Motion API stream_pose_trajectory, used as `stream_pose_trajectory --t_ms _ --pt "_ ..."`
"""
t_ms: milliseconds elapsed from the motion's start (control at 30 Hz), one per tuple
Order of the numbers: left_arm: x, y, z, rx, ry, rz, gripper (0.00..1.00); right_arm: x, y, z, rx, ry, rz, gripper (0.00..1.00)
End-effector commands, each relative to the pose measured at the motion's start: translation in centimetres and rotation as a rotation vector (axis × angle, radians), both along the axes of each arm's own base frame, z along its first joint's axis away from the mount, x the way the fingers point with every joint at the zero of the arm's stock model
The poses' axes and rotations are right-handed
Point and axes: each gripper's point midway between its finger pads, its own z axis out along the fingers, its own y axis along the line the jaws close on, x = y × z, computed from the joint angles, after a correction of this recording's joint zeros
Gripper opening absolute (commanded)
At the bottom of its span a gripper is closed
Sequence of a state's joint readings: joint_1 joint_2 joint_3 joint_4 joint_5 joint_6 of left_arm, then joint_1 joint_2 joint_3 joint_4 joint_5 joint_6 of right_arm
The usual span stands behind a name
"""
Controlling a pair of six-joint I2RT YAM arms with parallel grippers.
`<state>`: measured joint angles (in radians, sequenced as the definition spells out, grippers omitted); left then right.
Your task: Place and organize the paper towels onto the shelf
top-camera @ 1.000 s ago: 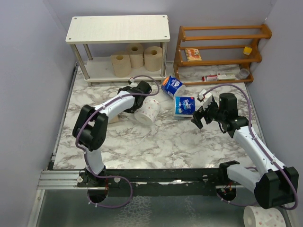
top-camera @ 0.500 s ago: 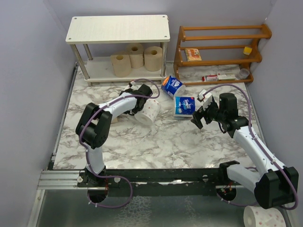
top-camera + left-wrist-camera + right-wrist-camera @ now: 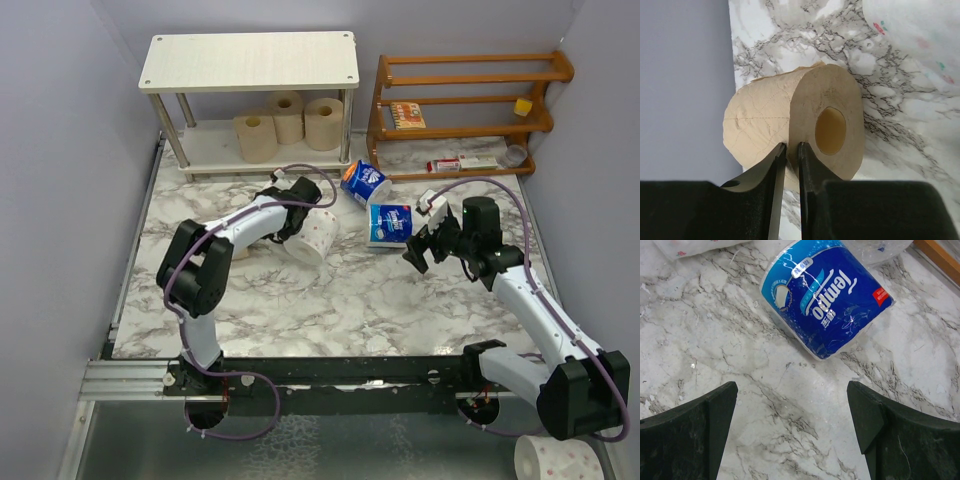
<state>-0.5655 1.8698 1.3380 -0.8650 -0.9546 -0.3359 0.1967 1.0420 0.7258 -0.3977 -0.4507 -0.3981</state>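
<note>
Paper towels at the closing of the left arm's grasp. Three tan rolls stand on the lower board of the shelf. The others lie loose on the marble counter: a dotted roll, two blue-wrapped rolls and, seen from the left wrist, a fourth tan roll on its side with its core facing the camera. Over the last second the left forearm has swung slightly toward the dotted roll. The left hand has drawn its fingers almost together, leaving only a narrow slit, with the tips at the rim of the fourth tan roll's end face. Whether any paper is nipped between them cannot be told. No roll has shifted on the counter. The right hand has stayed spread wide and empty, low over the counter and just short of the nearer of the blue-wrapped rolls. The change appears to be a pinch on the fourth tan roll, with nothing yet lifted. The shelf's count stands at three, its upper board is bare, and most of the sorting remains.
</note>
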Motion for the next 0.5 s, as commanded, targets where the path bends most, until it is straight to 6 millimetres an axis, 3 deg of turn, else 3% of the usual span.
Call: stream_pose_trajectory --t_ms 0,100,167,333,467 --pt "1.3 -2.3 7.5 -0.256 -0.248 -0.031 0.0 -0.2 0.2 0.0 0.006 0.0 0.017 0.92" --pt "2.6 -3.5 12.9 -0.505 -0.37 -0.08 0.0 -0.2 0.1 0.1 0.009 -0.003 0.013 0.92" --pt "3.2 -3.5 15.1 -0.632 -0.411 -0.089 0.0 -0.1 0.1 0.1 0.008 -0.006 0.012 0.92" --pt "4.5 -2.5 16.0 -0.881 -0.488 -0.08 0.0 -0.1 0.1 0.1 0.008 -0.005 0.007 0.92" --pt "5.9 -0.6 15.5 -0.908 -0.546 -0.03 0.0 -0.1 0.0 0.0 0.005 -0.003 0.005 0.92"
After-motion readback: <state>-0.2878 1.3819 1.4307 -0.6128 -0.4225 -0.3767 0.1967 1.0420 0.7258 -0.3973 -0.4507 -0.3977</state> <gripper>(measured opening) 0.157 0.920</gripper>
